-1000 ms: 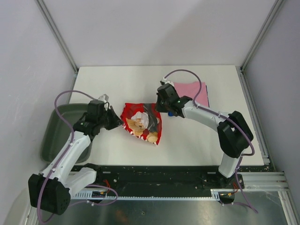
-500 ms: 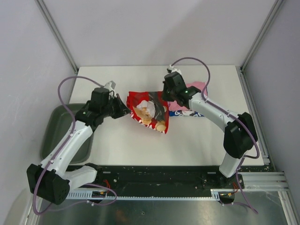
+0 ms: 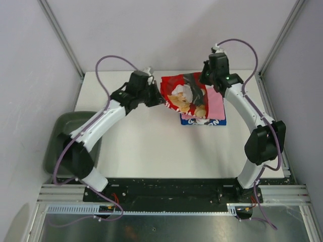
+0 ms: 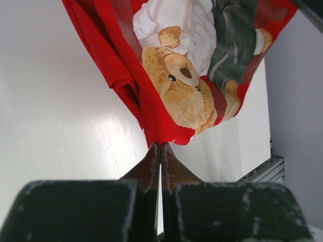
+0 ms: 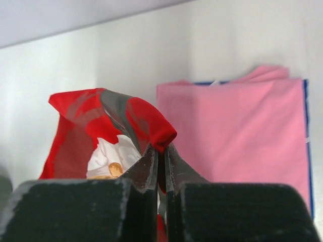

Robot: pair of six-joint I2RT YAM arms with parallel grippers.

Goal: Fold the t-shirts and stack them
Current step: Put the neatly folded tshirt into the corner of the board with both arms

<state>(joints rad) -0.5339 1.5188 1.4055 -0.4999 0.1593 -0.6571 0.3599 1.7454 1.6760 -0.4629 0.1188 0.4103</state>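
I have the red t-shirt [image 3: 184,96] slung between my two grippers, raised above the far side of the desk [image 3: 141,146]. My left gripper [image 4: 160,146] is pressed together on a corner of the red hem, and my right gripper [image 5: 160,148] is pinching the opposite folded edge, its jaws nearly meeting with only cloth between them. The shirt hangs over the left part of the stack, where the pink t-shirt [image 5: 237,131] lies folded on the blue t-shirt [image 3: 202,121], whose edge shows along the near and right sides. As I judge it, the step in hand is laying the red one on top. To do that well I should carry both grippers right together until the bundle is centred over the pink, with enough tension between them that the fold does not sag open. Then I lower evenly, so the hanging belly touches first and the edges settle square with the pile. I should let go only once the cloth rests flat, and lift straight up so nothing drags the pink layer. From above I cannot quite tell how neatly the red shirt is folded; it looks bunched and may need smoothing.
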